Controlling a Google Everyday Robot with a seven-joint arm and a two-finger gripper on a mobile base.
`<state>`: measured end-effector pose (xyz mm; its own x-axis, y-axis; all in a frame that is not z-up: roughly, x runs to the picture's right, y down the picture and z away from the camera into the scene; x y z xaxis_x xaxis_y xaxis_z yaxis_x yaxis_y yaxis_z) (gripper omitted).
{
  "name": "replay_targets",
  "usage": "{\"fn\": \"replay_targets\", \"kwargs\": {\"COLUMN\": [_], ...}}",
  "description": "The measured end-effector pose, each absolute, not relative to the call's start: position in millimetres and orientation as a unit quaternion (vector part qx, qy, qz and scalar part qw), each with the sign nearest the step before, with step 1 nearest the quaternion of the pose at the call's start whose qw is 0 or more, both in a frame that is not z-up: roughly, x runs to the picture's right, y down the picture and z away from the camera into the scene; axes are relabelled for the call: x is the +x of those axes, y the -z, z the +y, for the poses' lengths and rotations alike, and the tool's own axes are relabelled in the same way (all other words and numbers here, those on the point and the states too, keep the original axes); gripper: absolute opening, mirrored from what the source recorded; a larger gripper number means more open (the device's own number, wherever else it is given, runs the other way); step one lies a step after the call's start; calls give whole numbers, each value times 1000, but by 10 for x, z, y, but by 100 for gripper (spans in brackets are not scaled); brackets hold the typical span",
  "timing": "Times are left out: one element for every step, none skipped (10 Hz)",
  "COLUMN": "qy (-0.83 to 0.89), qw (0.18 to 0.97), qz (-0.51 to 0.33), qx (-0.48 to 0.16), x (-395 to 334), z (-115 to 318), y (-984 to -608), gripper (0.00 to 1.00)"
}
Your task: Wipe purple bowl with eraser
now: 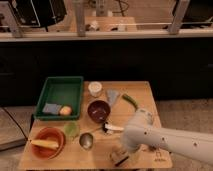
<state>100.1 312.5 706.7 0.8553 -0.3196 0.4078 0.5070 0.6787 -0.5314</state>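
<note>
The purple bowl (99,110) sits upright and empty near the middle of the wooden table (145,92). Nothing touches it. The eraser (118,158) lies well in front of the bowl and a little to its right, close to the table's near edge. The gripper (122,152) is above that same spot, with the white arm (165,141) reaching in from the right.

By my reading the step in hand is the pickup, and the wiping has not begun. The next move calls for a secure hold on the block. Then it must be lifted clear of the table and carried back toward the bowl. There it has to tilt so that its felt side meets the inner wall.

Between bowl and eraser lies a white-handled brush (113,128), just in front of the bowl, so the carry has to pass over it. A small metal cup (86,141) stands in front of the bowl to its left. Further left of the cup is an orange bowl (47,143). A green tray (61,85) lies to the left of the purple bowl, and a white cup (95,88) stands just behind it.

Much stays unclear. Whether the gripper is clamped on the eraser or merely resting over it, I cannot tell. The wrist covers the contact, and the block shows only as a pale and dark patch beneath it. The picture's right edge cuts off the arm.
</note>
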Motion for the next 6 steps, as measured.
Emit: {"fn": "replay_targets", "kwargs": {"qy": [226, 219, 213, 206, 196, 185], "qw": [907, 909, 910, 911, 911, 911], "qz": [-141, -142, -142, -141, -140, -139], "qx": [-328, -326, -327, -329, -334, -340], "x": [990, 972, 974, 983, 995, 1001], "z": [3144, 3164, 3186, 3208, 3248, 3290], "y": [-7087, -7116, -7146, -7180, -7236, -7292], "gripper": [80, 80, 79, 75, 64, 52]}}
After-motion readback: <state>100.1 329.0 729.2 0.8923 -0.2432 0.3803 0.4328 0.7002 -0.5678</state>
